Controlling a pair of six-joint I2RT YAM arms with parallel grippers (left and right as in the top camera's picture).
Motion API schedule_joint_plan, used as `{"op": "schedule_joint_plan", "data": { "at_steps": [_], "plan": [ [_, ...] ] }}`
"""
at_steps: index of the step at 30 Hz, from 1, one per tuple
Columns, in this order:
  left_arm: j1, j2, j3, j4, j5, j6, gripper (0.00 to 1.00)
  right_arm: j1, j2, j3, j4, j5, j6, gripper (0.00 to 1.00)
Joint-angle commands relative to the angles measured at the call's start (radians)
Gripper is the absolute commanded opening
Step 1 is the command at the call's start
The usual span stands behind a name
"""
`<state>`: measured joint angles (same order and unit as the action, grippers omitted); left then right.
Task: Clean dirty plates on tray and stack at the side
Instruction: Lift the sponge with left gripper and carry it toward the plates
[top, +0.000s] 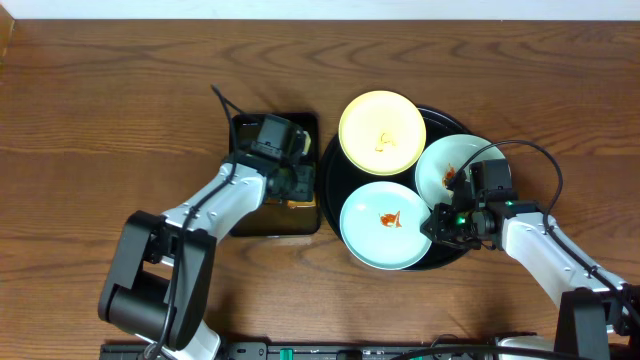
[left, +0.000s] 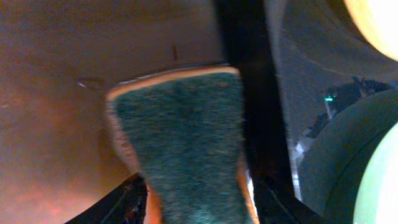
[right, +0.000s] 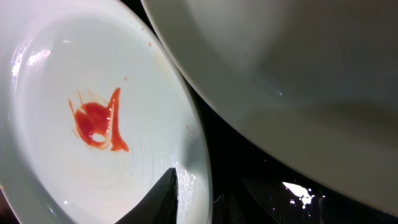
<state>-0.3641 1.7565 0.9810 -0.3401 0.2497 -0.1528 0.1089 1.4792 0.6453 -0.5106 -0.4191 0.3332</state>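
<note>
Overhead view: I see the tray on the tabletop, carrying all three plates. The yellow plate sits at the far side, one mint plate at the right and the other mint plate at the near side. Each bears an orange-red smear.

The basin of brownish water stands just beside the tray's left edge. The left end effector hangs over the basin, closing on a sponge whose green scouring face is turned to the wrist camera.

The right end effector sits at the right rim of the near mint plate. One finger overlaps that rim, but I cannot tell whether the fingers are clamped on it.
</note>
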Motion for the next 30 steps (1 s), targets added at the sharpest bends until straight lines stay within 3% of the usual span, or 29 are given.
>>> {"op": "schedule_joint_plan", "data": {
  "at_steps": [1,4,12,13,15,22,30],
  "plan": [
    [-0.042,0.002,0.005,0.003,-0.095,0.009,0.56,0.011,0.005,-0.004,0.002,-0.012,0.015,0.22],
    [-0.055,0.002,0.005,0.007,-0.132,0.010,0.54,0.011,0.005,-0.005,0.002,-0.012,0.015,0.22],
    [-0.057,0.033,0.005,0.006,-0.132,0.009,0.35,0.011,0.005,-0.004,0.002,-0.014,0.015,0.22],
    [-0.057,0.042,0.005,0.006,-0.132,0.009,0.29,0.011,0.005,-0.005,0.002,-0.020,0.015,0.22],
    [-0.057,0.044,0.005,0.007,-0.132,0.009,0.08,0.011,0.005,-0.005,0.002,-0.020,0.015,0.23],
    [-0.057,0.039,0.005,0.004,-0.250,0.009,0.07,0.011,0.005,-0.005,0.002,-0.020,0.014,0.24],
    [-0.057,-0.074,0.005,-0.002,-0.259,0.010,0.08,0.011,0.005,-0.005,0.002,-0.019,0.014,0.24]
  ]
}}
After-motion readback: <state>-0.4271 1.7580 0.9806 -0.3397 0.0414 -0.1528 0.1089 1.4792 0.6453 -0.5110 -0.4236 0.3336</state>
